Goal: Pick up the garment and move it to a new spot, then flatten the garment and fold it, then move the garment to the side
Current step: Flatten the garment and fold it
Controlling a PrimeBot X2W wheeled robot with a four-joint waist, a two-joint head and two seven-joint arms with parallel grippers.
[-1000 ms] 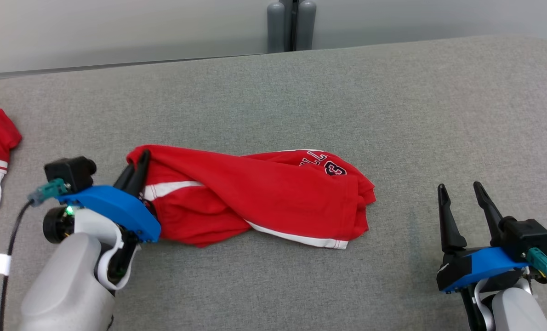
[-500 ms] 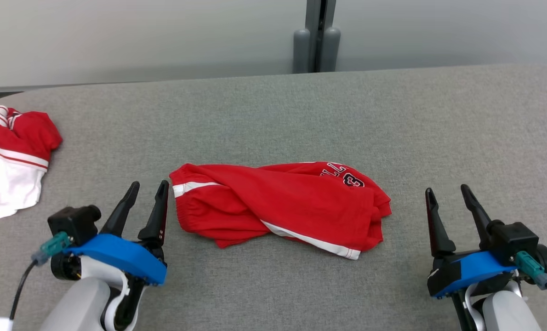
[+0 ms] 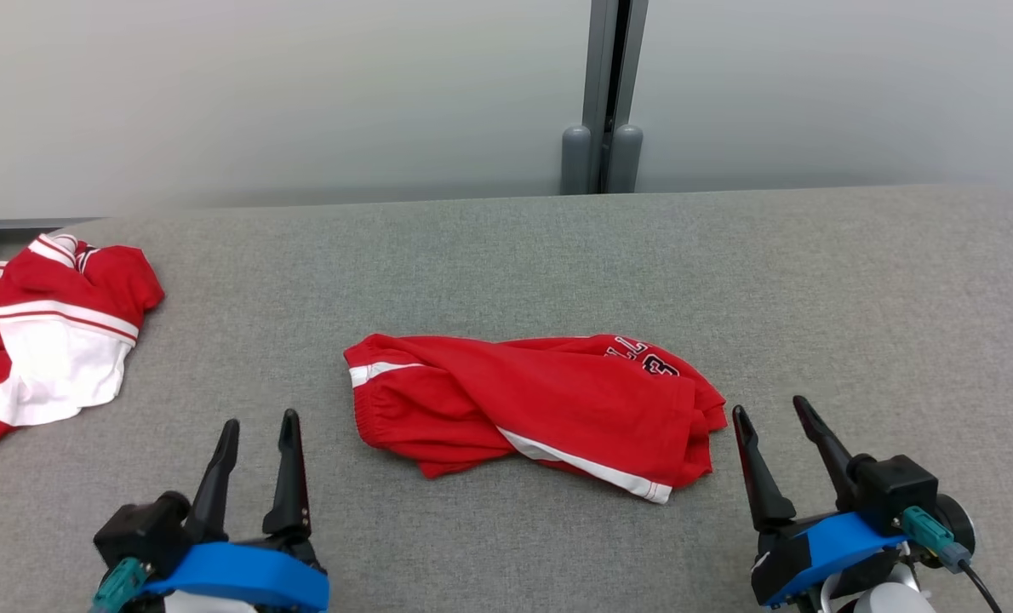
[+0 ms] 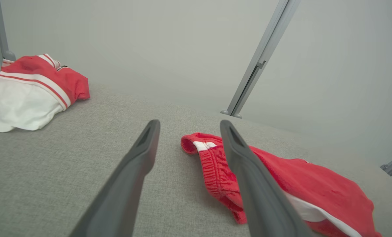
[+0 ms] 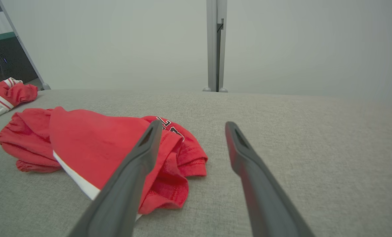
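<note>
Plainly, left pincer (image 3: 260, 419) and right pincer (image 3: 769, 405) gape, empty.

Lab: grey padded table (image 3: 506, 255), partition panels (image 3: 302, 85)

On the red garment (image 3: 549, 400) you can read only part of a dark-outlined print (image 3: 647, 358): upside-down letters that look like "LL" and a number ending in "3". The rest is hidden in folds.

The garment (image 3: 532, 409) lies on the middle of the table (image 3: 506, 255). The left gripper (image 3: 260, 419) is before its left end, the right gripper (image 3: 769, 405) just beside its right end. A second garment (image 3: 47, 340) lies at the table's far left, well apart. A post (image 3: 602, 102) stands behind the table.
</note>
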